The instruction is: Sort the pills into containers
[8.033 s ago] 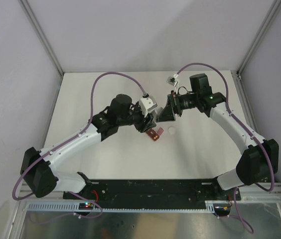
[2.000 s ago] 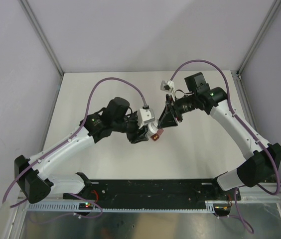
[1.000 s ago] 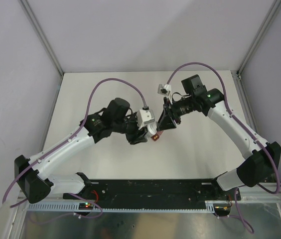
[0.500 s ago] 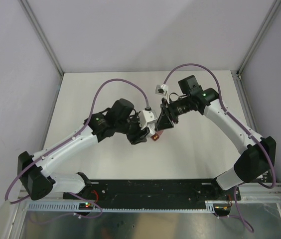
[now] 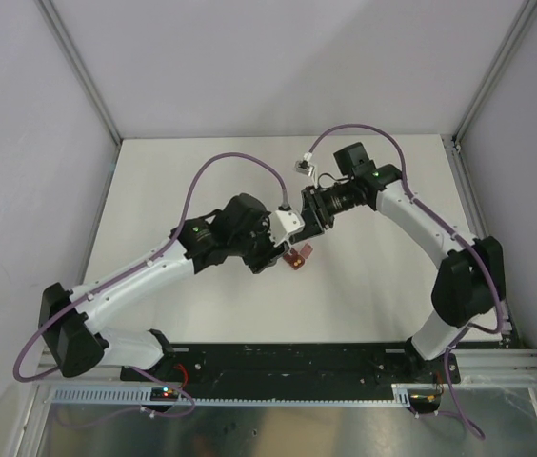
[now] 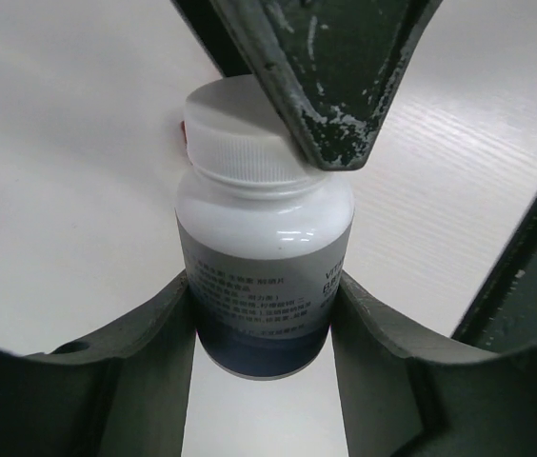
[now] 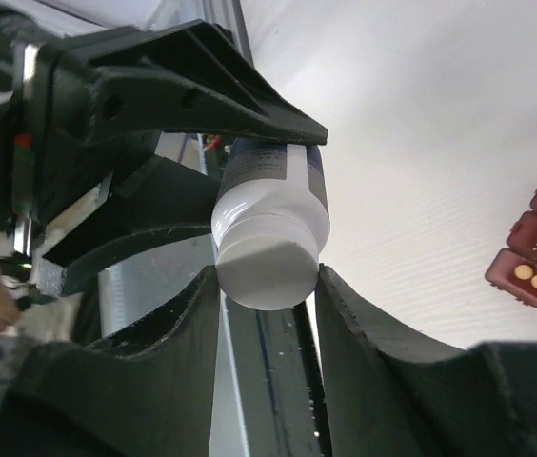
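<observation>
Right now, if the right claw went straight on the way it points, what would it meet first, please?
The right claw would first meet the white cap of the bottle, already between its fingers; the left claw holds that bottle just behind.

You have no gap at the centre: the left fingers (image 6: 140,357) clamp the bottle (image 6: 264,276) by its body and the right fingers (image 7: 368,347) grip its cap, arms nose to nose. The pill box (image 5: 298,255) lies just beside them on the near side. The bench (image 5: 173,181) is open at the far, left and right.
</observation>
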Robot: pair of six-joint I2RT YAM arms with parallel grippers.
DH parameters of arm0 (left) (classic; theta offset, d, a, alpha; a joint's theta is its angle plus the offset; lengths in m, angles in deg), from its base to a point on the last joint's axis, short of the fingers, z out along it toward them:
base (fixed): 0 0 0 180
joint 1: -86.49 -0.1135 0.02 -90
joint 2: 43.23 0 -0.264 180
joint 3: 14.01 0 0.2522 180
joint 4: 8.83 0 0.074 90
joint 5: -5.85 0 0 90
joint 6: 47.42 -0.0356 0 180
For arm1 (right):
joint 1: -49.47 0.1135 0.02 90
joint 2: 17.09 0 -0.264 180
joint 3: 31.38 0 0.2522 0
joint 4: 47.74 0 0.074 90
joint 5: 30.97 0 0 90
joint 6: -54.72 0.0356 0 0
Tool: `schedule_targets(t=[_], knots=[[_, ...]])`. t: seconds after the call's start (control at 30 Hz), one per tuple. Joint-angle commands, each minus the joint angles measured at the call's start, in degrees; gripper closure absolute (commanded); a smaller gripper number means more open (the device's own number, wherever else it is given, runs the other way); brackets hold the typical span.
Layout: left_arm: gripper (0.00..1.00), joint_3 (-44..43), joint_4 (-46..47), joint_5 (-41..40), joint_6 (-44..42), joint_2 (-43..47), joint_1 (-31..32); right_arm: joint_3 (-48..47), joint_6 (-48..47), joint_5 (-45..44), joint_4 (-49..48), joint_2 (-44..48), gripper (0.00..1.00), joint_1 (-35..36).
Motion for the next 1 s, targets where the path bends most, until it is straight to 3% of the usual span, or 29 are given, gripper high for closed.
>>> schedule_targets(t=[0.0, 0.2, 0.33, 0.53, 0.8, 0.97], knots=[[1.0, -3.95, 10.86, -9.77, 1.29, -0.2, 2.26, -2.93, 6.27, 6.48, 0.32, -4.92, 0.9, -0.24], [1.0, -3.08, 11.63, -16.26, 0.47, -0.87, 4.46, -4.61, 8.45, 9.21, 0.31, -8.08, 0.7, -0.51], [1.0, -2.44, 11.69, -16.16, -0.19, -0.85, 4.57, -5.62, 5.59, 8.23, 2.75, -7.49, 0.51, -0.74], [1.0, -1.18, 11.65, -14.98, -1.5, 0.0, 4.53, -5.7, 1.99, 5.91, 5.02, -3.48, 0.32, -3.24], [1.0, -0.07, 11.55, -10.45, -2.63, 2.21, 3.69, -5.51, -7.91, 3.74, 13.05, 1.41, 0.22, -6.7], [1.0, -1.13, 9.0, 2.83, -1.75, 3.86, 0.47, -2.92, -13.72, 0.25, 13.95, 7.32, 0.18, -6.72]])
